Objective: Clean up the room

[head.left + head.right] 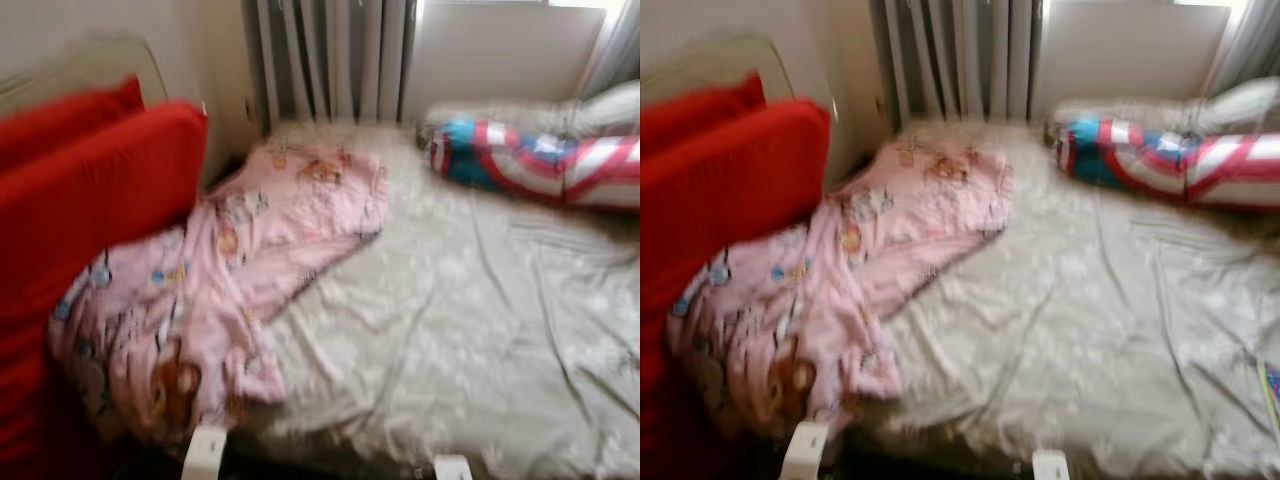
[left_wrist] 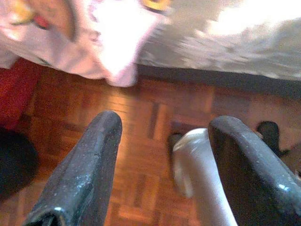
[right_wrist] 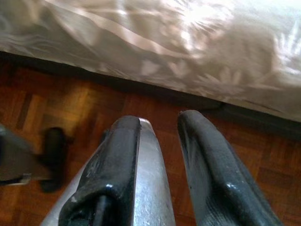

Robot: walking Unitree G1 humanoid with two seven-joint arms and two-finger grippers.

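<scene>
A: Head views first, both a bit blurry. There's a bed with a wrinkled beige sheet. A pink blanket with cartoon prints is spread from near the head edge down to the near left corner of the bed, where it droops over the edge. Red cushions sit right against the bed's left edge, touching the blanket. A rolled red, white and blue blanket lies at the far right corner, and striped curtains hang behind the head edge.

B: And the arms?

A: Low down. Two pale bits poke in at the bottom, at the bed's near edge, can't tell what they are.

B: Left wrist view?

A: The left hand points down at the wooden parquet floor, fingers spread apart, nothing between them, so released. A corner of the pink blanket hangs off the bed edge just above.

B: Right wrist?

A: The right hand is also aimed at the floor beside the bed's near edge, fingers with only a narrow gap, gripping nothing. The sheet drapes over the edge there.
</scene>
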